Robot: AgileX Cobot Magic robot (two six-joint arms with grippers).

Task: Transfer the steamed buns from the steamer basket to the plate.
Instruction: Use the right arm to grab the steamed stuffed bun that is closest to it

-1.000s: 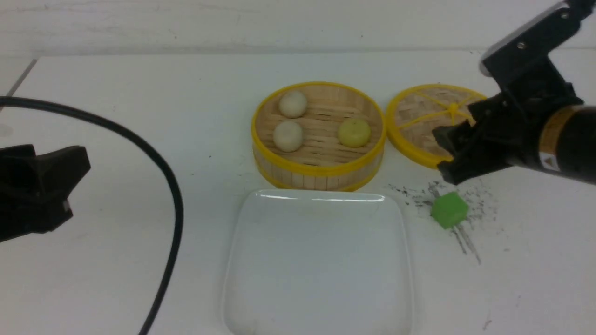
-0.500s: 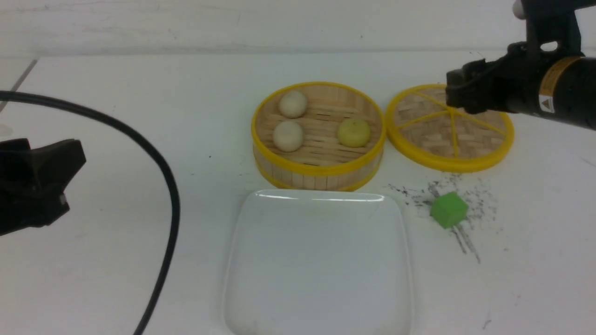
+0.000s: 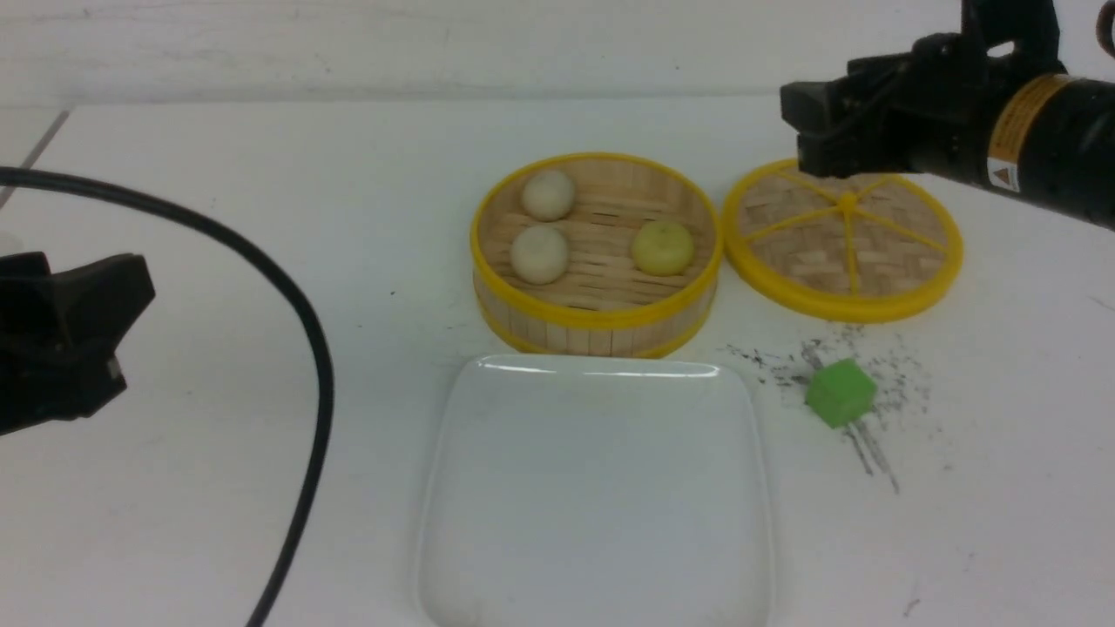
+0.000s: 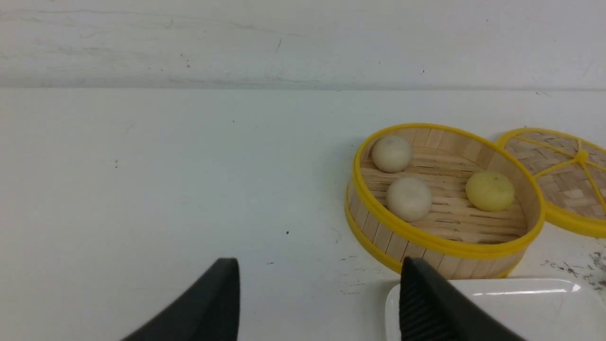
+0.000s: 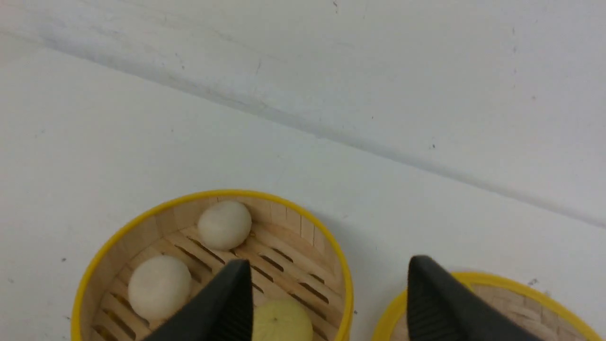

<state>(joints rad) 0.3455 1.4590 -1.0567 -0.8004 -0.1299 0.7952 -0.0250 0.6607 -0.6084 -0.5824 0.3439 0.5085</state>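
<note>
Right gripper (image 5: 329,261) is hanging in the air with jaws spread wide and nothing between them. In the right wrist view its two black fingers (image 5: 222,308) are framing the right part of the steamer basket (image 3: 597,318). In the front view it is sitting high over the far left edge of the lid (image 3: 843,237), touching nothing.

Left gripper (image 4: 321,272) is also standing open and empty. It is staying off at the far left of the table (image 3: 218,218), well apart from the basket, with a black cable (image 3: 322,366) curving across the table beside it.

All three steamed buns are sitting inside the steamer basket on the slatted floor:
- far off-white bun (image 3: 548,194), at the back left
- near off-white bun (image 3: 539,254), just in front of it
- pale yellow bun (image 3: 663,248), on the right side, apart from the other two

The plate (image 3: 592,540) is lying right in front of the basket, its far rim just beside the basket wall, and it is carrying no buns.

The lid is lying flat just right of the basket, close to its rim. A green cube (image 3: 840,393) is resting in front of the lid, right of the plate, on dark smudges (image 3: 775,364).
</note>
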